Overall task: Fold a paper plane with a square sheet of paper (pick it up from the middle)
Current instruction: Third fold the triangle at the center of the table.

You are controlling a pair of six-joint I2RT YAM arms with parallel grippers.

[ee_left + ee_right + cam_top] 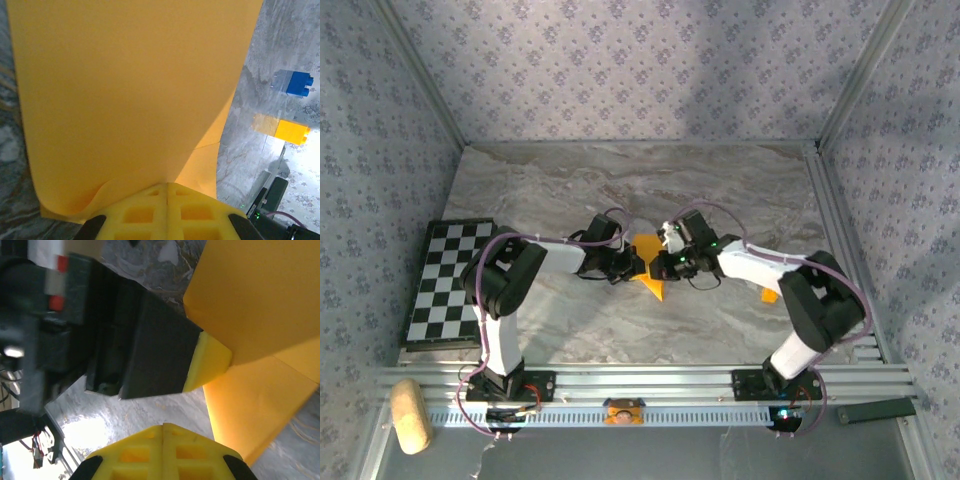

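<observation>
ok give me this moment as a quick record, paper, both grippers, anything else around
paper: orange-yellow, partly folded, between the two grippers
left gripper: shut, pinching the paper's edge
right gripper: shut, beside the paper, hold on it unclear
chequered board: lying flat at far left
blue block: off to the side of the paper
yellow block: near the blue one, not touching

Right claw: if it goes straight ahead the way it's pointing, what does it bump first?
Most likely the left claw, which crosses just ahead of the shut right claw; the orange-yellow paper lies off to one side. Depth is hard to judge.
</observation>
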